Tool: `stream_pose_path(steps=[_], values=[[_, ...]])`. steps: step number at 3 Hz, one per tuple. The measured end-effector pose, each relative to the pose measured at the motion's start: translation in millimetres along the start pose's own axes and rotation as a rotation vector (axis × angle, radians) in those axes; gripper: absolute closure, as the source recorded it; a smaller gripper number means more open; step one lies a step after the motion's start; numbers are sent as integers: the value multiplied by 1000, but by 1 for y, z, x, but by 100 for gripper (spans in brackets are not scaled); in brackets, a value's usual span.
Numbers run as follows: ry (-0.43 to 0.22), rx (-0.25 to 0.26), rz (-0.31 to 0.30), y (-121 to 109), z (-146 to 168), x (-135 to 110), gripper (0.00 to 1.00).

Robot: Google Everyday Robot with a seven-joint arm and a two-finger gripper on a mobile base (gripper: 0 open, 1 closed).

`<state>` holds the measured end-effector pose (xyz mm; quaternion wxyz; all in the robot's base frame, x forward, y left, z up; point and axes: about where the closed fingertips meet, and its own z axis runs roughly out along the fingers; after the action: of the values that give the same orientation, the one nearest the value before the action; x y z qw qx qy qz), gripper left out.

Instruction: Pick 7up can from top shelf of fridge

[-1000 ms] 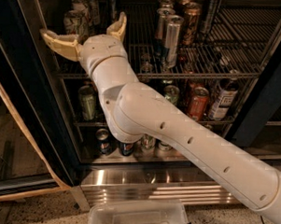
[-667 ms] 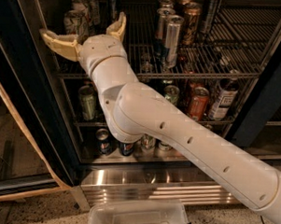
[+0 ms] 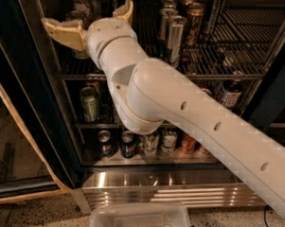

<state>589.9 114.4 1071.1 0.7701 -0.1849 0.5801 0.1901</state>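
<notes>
The fridge (image 3: 21, 58) stands open in front of me. My gripper (image 3: 87, 11) is open at the left end of the top shelf (image 3: 220, 62), its two tan fingers (image 3: 61, 31) spread wide. A cluster of pale silver cans stands between and behind the fingers. The one I take for the 7up can (image 3: 80, 8) is partly hidden by the left finger, and I cannot make out its markings. The gripper touches no can that I can see. My white arm (image 3: 180, 107) crosses the middle of the view and hides much of the shelves.
Slim silver cans (image 3: 174, 36) and brown cans (image 3: 194, 18) stand right of the gripper. A green can (image 3: 88, 103) sits on the middle rack, blue cans (image 3: 105, 142) on the lowest, a dark bottle (image 3: 230, 93) at right. The glass door (image 3: 12, 166) hangs open left. A clear bin (image 3: 140, 219) lies below.
The gripper has risen slightly and reached a little further toward the top-shelf cans. Its fingers stay spread. The cans have not moved.
</notes>
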Motion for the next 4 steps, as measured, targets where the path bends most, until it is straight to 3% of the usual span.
stream_pose_path(steps=[1,2,3,4], values=[[56,-20,-12,2,-3,-15,0],[145,-62,4,10,-2,-9,0],[171,-61,64,10,-3,-3,0],[175,-63,78,13,4,9,0]])
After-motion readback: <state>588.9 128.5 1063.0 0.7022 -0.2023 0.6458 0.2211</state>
